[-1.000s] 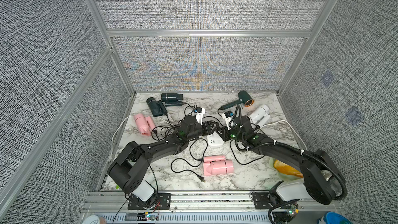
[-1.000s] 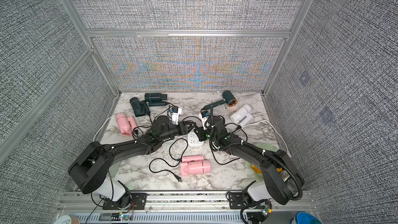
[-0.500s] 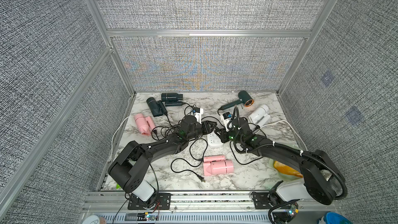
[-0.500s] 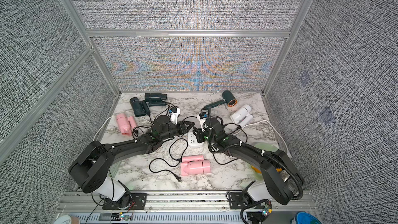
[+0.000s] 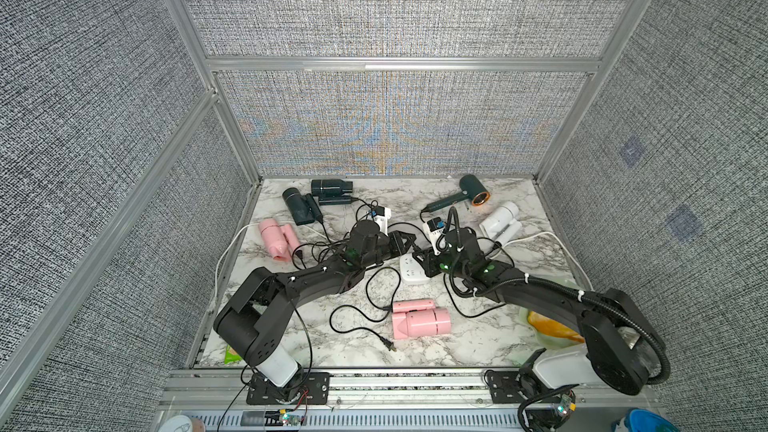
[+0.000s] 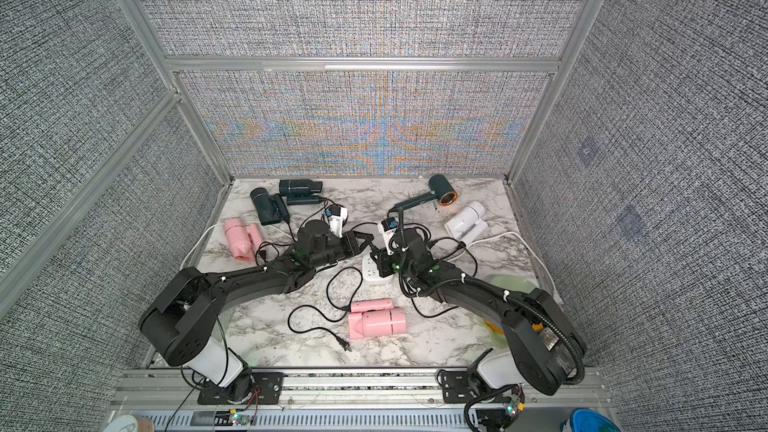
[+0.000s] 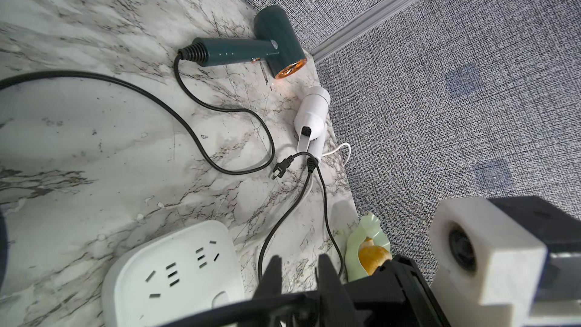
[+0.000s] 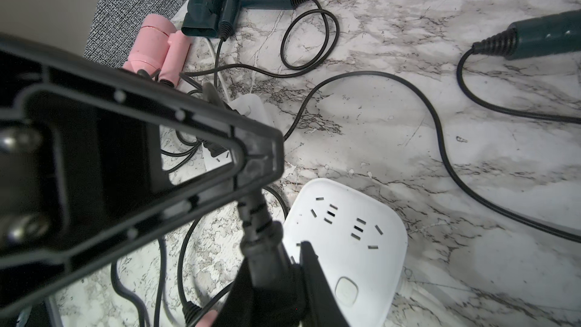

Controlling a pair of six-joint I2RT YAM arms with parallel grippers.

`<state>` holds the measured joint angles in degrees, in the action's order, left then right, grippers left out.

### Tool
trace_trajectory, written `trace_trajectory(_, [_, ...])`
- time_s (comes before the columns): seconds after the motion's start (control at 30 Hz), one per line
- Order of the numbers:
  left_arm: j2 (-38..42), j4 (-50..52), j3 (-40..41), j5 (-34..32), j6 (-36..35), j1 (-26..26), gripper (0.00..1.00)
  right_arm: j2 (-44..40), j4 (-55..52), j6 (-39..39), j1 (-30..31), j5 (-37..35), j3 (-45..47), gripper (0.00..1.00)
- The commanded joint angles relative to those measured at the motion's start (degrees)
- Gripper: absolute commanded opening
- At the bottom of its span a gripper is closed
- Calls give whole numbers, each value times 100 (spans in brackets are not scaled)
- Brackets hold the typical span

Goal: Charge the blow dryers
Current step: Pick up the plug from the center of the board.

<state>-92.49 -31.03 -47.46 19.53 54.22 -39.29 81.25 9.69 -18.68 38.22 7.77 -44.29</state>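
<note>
Gripping a black plug [image 8: 267,259], the right gripper [image 8: 284,265] holds it over the edge of a white socket block [image 8: 352,234] at the middle of the marble table [image 5: 457,351]. Its jaws are pinched on the plug's body, and the prongs are hidden. The plug's cord [image 8: 251,212] runs up from it and passes under the tip of the left gripper [image 5: 409,243], which reaches in from the other side so that the two grippers nearly meet above the block. The left jaws are drawn close. In the left wrist view the fingertips [image 7: 274,273] show a narrow gap, but whether they nip the cord cannot be told.

The dryers lie spread round the table:
- Two dark dryers [image 5: 330,188] [image 5: 299,206] lie side by side at the far left corner.
- A pink dryer [image 5: 276,236] lies near the left edge, just in front of them.
- A second pink dryer [image 5: 419,322] lies near the front, between the arms, and its cord ends in a loose plug [image 5: 388,344] on the marble.
- The copper-ringed dryer [image 5: 473,195] lies at the far right.
- The white dryer [image 5: 500,220] lies just beside it — another loose plug [image 7: 279,168] rests close to its handle.

A second socket block [image 8: 248,105] lies partly hidden behind the left gripper in the right wrist view, with a plug seated in it.
</note>
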Motion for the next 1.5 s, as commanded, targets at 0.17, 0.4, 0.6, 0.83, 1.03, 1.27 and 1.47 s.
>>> trace_trajectory(0.17, [40, -141, -20, 156, -243, 0, 4, 26, 111, -44, 32, -50, -58, 23])
trace_trajectory(0.4, [251, 319, -58, 183, -881, 8, 1, -181, -106, -34, 29, 242, -85, 63])
trace_trajectory(0.6, [560, 1114, -115, 108, -1734, 18, 1, -618, -634, 135, -27, 788, 12, 64])
trace_trajectory(0.83, [772, 1358, 60, 269, -1958, 144, 1, -1076, -1167, 260, -366, 1282, 67, 61])
trace_trajectory(1.03, [846, 1617, 10, 530, -2435, 149, 2, -1014, -1143, 184, -924, 2525, 35, 55])
trace_trajectory(1.27, [927, 1931, -125, 626, -2798, 149, 2, -698, -1150, 334, -1011, 3076, -110, 50])
trace_trajectory(1.47, [811, 2027, -228, 529, -2714, 149, 2, -672, -1349, 156, -917, 2262, -278, 43])
